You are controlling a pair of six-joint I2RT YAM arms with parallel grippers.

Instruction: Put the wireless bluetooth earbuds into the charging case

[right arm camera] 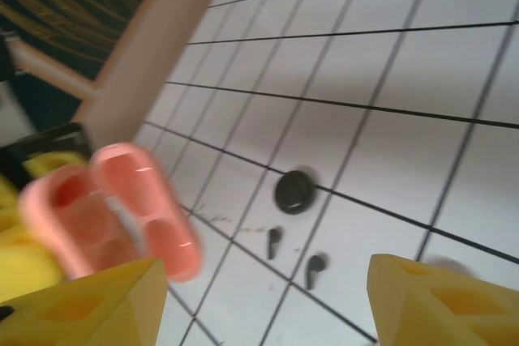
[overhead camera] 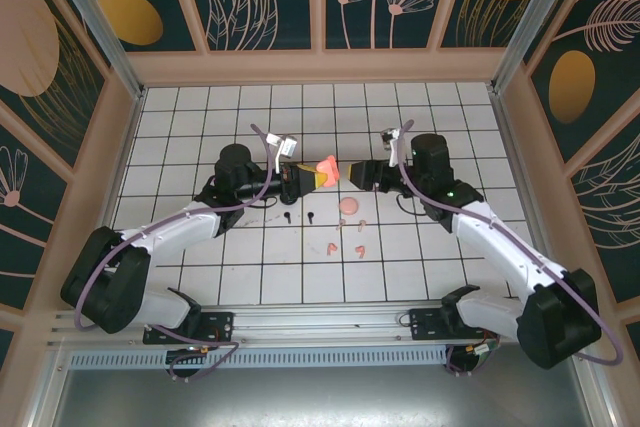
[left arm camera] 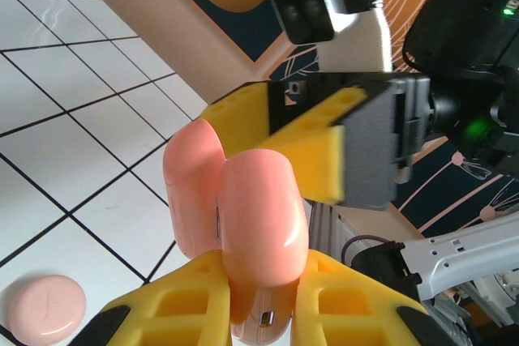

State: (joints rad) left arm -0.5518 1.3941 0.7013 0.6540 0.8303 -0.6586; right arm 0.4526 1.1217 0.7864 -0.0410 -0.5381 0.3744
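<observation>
Clamped in my left gripper (overhead camera: 306, 177), pink case (left arm camera: 243, 224) hangs open above the table (overhead camera: 200, 117). My right gripper (overhead camera: 350, 175) moves beside it, jaws apart; black earbuds (right arm camera: 274, 241) lie below.

Pink case (left arm camera: 251, 224); apparently black earbuds (right arm camera: 275, 242)

Both arms stretch toward the middle. The left gripper (overhead camera: 306, 177) is squeezed tight. The right gripper (overhead camera: 357, 174) has fingers apart.
</observation>
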